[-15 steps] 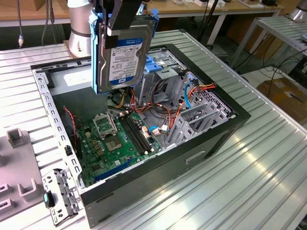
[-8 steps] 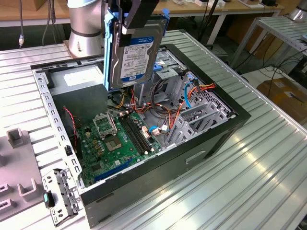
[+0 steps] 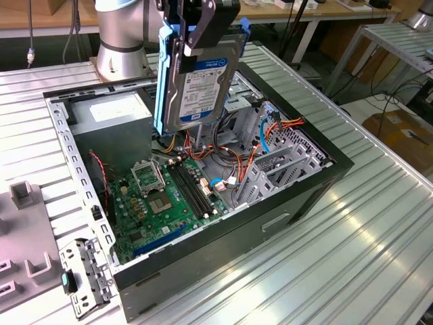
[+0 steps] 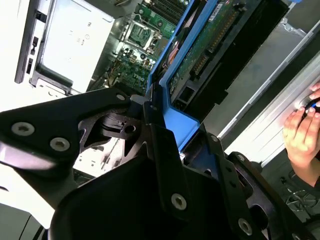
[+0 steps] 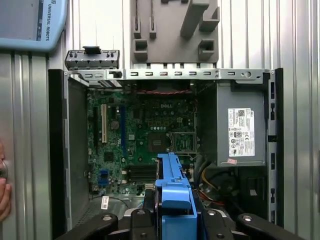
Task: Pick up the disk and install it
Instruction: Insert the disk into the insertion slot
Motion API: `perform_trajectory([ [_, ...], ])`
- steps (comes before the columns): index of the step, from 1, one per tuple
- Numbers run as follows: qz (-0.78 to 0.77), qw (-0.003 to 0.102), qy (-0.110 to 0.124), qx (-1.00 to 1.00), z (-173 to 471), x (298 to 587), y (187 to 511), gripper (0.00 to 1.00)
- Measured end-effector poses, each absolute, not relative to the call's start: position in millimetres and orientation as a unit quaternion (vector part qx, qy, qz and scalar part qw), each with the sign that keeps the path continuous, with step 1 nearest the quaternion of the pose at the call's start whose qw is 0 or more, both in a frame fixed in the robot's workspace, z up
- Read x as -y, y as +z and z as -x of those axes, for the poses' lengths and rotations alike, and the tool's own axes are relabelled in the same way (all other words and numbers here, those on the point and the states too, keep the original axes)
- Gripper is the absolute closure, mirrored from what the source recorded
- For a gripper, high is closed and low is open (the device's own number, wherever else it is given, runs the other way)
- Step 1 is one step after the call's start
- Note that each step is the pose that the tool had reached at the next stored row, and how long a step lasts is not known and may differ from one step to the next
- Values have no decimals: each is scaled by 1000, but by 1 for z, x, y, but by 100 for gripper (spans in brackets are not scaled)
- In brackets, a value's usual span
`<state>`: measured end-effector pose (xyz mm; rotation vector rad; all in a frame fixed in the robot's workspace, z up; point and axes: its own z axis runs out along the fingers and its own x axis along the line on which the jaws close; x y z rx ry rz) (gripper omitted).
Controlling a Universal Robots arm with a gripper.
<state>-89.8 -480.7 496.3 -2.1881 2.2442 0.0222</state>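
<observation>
Ribbed metal table (image 3: 379,223) carries an open case (image 3: 270,227) laid on its side, with the board (image 3: 159,196) exposed. The gripper (image 3: 195,37) is clamped narrow on the upper edge of the disk (image 3: 199,78), gripping at the blue rail (image 3: 162,74).

The disk hangs on edge, slightly tilted, label toward the exterior view. It is above the case interior and clear of it, between the grey box (image 3: 108,112) and the cage (image 3: 281,162).

Step in hand, by judgement: pick-up is complete, the disk is aloft over the case, and installation is not yet done. Seating calls for the rails to be square to the cage slot, with clearance from the orange cables (image 3: 284,125).

A hand (image 4: 300,130) rests at the table edge, well apart from the disk
</observation>
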Motion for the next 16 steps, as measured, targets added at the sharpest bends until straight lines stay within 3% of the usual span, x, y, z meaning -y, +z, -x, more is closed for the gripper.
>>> perform_trajectory([
  [6,698,4,7,-716,83,496,495,63],
  [16,698,4,7,-716,46,497,495,63],
])
